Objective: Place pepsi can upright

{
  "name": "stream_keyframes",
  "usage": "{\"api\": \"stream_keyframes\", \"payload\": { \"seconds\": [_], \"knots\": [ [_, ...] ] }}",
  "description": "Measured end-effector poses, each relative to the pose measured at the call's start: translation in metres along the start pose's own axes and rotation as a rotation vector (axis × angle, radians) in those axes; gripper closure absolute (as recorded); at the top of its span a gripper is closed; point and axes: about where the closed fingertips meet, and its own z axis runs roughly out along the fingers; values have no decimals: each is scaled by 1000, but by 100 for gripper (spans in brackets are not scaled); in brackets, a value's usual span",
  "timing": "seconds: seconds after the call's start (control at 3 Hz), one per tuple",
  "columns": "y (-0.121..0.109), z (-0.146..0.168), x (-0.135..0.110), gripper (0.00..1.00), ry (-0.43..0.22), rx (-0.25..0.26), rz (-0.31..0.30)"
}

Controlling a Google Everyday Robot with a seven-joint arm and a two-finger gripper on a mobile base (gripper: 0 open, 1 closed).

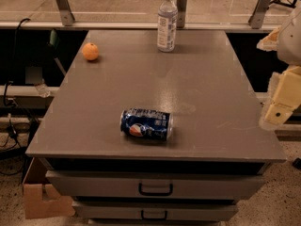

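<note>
Hand [281, 102] hangs off the counter's [141, 88] right edge, its jaws open; pepsi can [146, 124] lies on its side near the front edge.

jaws far right, pepsi can [146, 124] unobstructed

Pale arm [290, 34] shows at the upper right edge of view, with the cream gripper [277, 109] hanging below it at mid-height, angled down and leftward.
</note>
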Motion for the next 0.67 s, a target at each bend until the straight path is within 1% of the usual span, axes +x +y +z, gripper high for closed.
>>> {"api": "stream_keyframes", "payload": {
  "seconds": [0.33,0.67],
  "knots": [
    [0,0,0,0,0,0,0],
    [2,3,-7,0,-34,-10,-7]
  ]
}}
